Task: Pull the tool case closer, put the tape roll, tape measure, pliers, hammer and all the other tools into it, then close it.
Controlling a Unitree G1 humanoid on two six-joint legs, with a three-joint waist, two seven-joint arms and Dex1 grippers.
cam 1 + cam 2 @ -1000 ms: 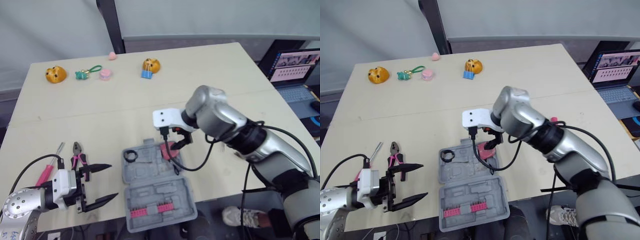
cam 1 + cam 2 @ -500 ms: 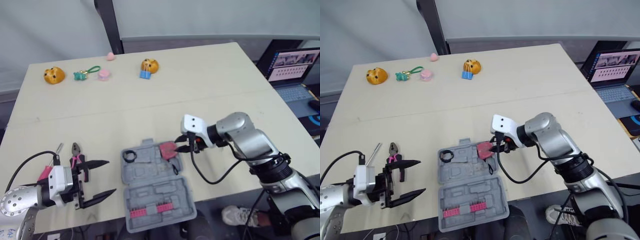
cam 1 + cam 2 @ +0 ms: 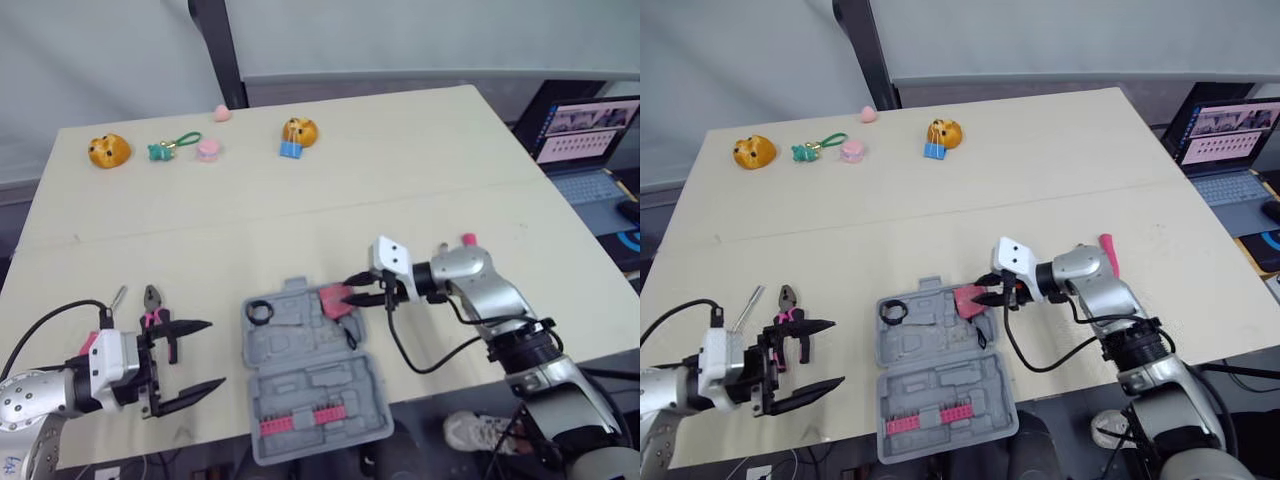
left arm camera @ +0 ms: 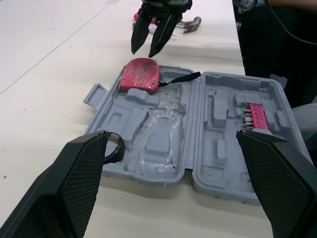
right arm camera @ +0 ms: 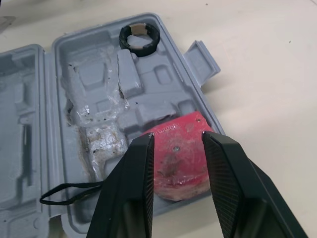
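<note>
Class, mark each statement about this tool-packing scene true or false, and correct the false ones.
1. The tool case lies open. True.
2. The tape measure lies on the table outside the case. False: it rests inside the case.
3. The tape roll sits in the case. True.
4. The left gripper grips the pliers. False: it is open, and the pliers lie on the table.

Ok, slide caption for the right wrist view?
Right gripper closed on the red tape measure lying in the tool case; tape roll also inside.
</note>
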